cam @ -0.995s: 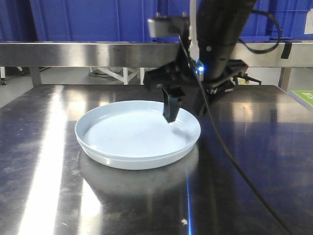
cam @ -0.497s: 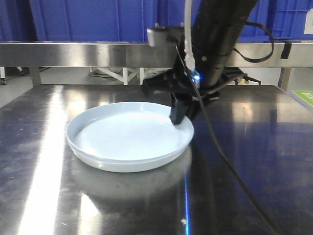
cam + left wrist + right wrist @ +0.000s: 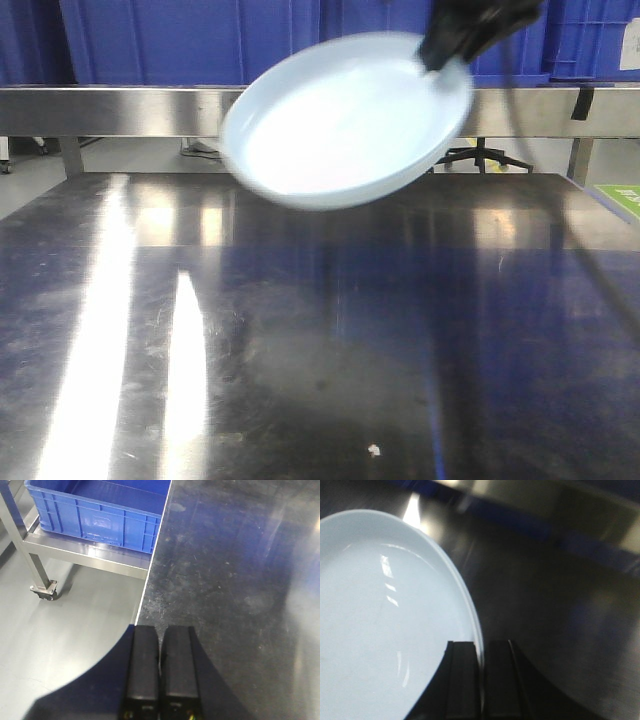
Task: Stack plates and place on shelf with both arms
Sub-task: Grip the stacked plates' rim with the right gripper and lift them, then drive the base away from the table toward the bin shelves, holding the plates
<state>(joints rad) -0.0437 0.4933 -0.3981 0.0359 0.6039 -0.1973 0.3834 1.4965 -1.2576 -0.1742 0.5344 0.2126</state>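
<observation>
A pale plate tilts aloft (wrist: right gripper (image 3: 481, 647) clamped).

A dark, scuffed stainless-steel table (image 3: 330, 360) fills the foreground, with 2 bright streaks of reflected light (image 3: 95, 340) on its left side. Behind it runs a steel shelf rail (image 3: 120, 110) with blue plastic crates (image 3: 170, 40) above it. The left wrist view shows a blue crate (image 3: 95, 515) on a low steel rack (image 3: 85, 555), whose caster (image 3: 45, 589) stands on smooth grey floor (image 3: 60, 645).
</observation>
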